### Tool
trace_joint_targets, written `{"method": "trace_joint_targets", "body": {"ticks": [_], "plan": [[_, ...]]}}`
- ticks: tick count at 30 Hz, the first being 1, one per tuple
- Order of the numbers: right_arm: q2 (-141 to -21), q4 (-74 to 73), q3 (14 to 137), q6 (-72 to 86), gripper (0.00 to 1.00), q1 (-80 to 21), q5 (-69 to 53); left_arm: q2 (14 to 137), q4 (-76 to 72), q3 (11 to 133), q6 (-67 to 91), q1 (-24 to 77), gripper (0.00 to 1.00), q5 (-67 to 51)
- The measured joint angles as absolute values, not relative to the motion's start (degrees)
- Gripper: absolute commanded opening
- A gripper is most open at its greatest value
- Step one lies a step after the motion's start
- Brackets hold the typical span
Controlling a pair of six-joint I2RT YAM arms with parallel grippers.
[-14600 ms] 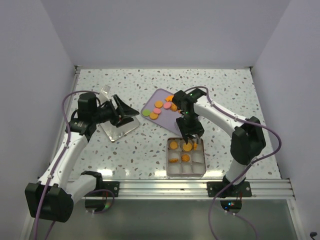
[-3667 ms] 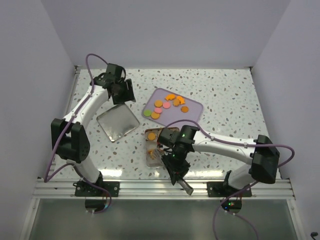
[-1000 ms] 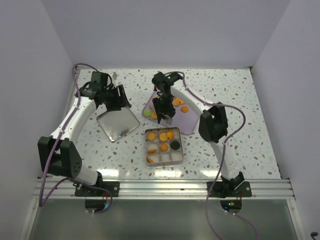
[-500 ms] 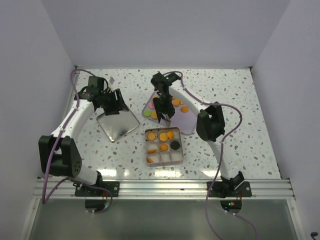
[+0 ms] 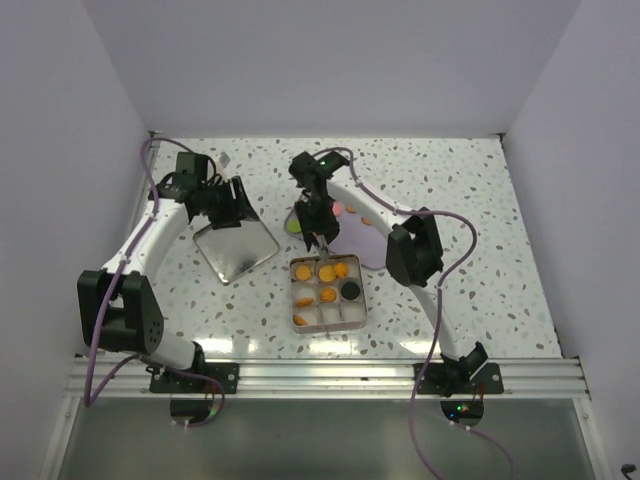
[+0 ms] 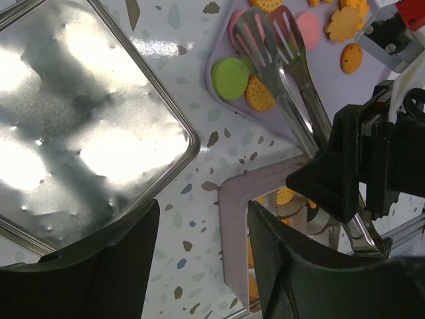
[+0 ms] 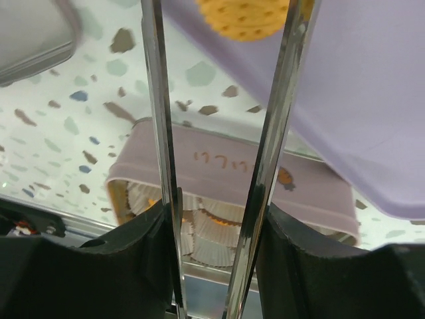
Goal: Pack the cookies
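Observation:
Several cookies, orange [image 6: 260, 95], green [image 6: 230, 78] and pink [image 6: 307, 30], lie on the lilac tray [image 6: 345, 86]. My right gripper [image 5: 318, 215] [image 7: 216, 239] is shut on metal tongs [image 6: 292, 73] [image 7: 159, 133]. The tongs' slotted tips are spread over the cookies at the tray's left end. The square tin [image 5: 326, 292] has orange cookies and one black cookie [image 5: 351, 291] in its paper-lined cells. My left gripper [image 5: 228, 205] [image 6: 202, 246] is open and empty, above the far edge of the lid.
The tin's shiny metal lid [image 5: 235, 250] [image 6: 80, 133] lies flat left of the tin. The tray [image 5: 365, 240] sits just behind the tin, partly under my right arm. Walls enclose the table on the left, back and right.
My right gripper has carried the tongs to the left, toward the tray's left end. My left gripper shifted slightly left a second ago and has since held still.

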State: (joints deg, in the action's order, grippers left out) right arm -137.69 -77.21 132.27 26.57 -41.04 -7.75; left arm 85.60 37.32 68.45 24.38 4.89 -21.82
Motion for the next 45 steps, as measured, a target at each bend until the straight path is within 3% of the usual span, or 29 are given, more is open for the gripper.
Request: {"method": "trace_joint_targets", "body": {"ticks": [7,18,35,45], "plan": [[-134.2,-76.7,128.0,26.5,0.45,-34.4,-4.4,85.6,37.4,68.4,24.4,4.9,0.61,-21.9],[-113.4,-76.9,117.7,23.3,0.45,-21.4,-4.2,85.6,38.3,69.3,25.2,4.9,0.61,-21.6],[-109.3,-77.0,101.7,21.2,0.39,-20.7,-13.5,85.6,39.0,70.0,26.2,4.9,0.60,-20.8],[-94.7,-76.7,92.2,18.9,0.42,-20.8,-22.0,86.0,39.9,71.7,26.2,4.9,0.60,-19.9]]}}
